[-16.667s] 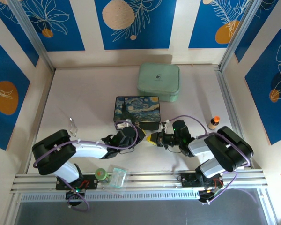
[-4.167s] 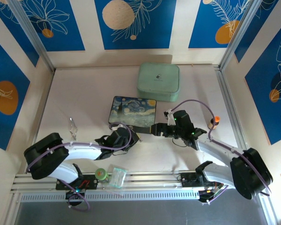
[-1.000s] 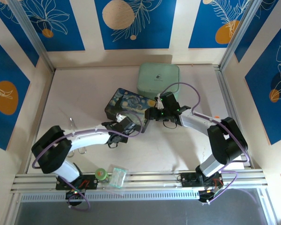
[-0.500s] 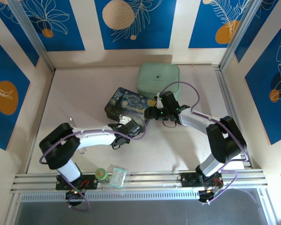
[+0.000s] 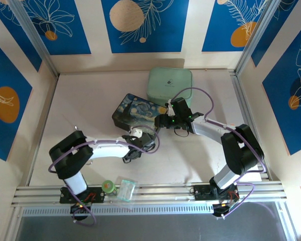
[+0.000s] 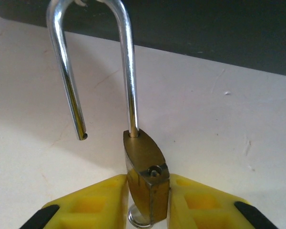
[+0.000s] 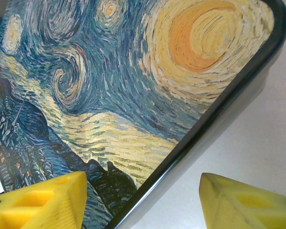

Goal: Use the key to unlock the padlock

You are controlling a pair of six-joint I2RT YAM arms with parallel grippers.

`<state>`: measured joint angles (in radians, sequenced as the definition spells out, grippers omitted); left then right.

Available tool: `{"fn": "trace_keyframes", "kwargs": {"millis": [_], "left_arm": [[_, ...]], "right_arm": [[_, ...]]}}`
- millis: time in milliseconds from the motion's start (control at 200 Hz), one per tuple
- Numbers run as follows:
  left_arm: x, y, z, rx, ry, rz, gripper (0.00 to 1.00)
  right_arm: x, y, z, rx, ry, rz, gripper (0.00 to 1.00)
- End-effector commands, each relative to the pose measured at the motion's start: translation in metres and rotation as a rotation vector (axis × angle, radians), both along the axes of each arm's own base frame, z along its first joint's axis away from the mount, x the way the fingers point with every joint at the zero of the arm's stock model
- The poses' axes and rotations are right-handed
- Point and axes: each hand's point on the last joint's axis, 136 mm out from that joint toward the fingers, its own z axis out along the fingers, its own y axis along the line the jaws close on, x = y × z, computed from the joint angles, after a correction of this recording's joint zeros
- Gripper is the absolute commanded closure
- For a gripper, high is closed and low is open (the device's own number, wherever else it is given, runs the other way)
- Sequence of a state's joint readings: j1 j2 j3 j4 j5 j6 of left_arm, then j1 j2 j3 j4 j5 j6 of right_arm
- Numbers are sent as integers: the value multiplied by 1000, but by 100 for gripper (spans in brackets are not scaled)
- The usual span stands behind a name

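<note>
The padlock (image 6: 147, 164) looks already unlocked. In the left wrist view its shackle (image 6: 128, 71) reaches toward 12 o'clock, and the free leg ends clear of the body at about 10 o'clock. Your left gripper (image 6: 148, 183) is narrow, with its yellow fingers (image 6: 97, 205) close against both flanks of the brass body. I cannot tell whether they are pressing on it. A sliver of silvery metal at 6 o'clock under the body may be the key (image 6: 137, 219).

So let go gently. Spread the fingers evenly, let the lock settle on the table (image 6: 219, 133), then back out toward 6 o'clock without catching the shackle.

Your right gripper (image 7: 143, 183) stands wide and holds nothing, over a corner of the painted box (image 7: 109, 95). Leave it there.
</note>
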<state>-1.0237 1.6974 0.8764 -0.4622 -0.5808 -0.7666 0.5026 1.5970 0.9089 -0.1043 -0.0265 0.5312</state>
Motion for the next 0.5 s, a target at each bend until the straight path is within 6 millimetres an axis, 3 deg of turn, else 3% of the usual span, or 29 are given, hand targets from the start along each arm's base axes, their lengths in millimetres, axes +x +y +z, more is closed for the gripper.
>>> {"fn": "trace_keyframes", "kwargs": {"millis": [0, 260, 495], "left_arm": [[-7, 0, 2, 3, 16, 5, 74], [-5, -19, 17, -66, -16, -46, 60], [-9, -31, 32, -170, -5, -49, 56]], "right_arm": [[-20, -30, -46, -154, 132, -41, 38], [-19, -31, -46, -145, 130, -47, 37], [-18, -31, -41, -131, 119, -43, 33]]}}
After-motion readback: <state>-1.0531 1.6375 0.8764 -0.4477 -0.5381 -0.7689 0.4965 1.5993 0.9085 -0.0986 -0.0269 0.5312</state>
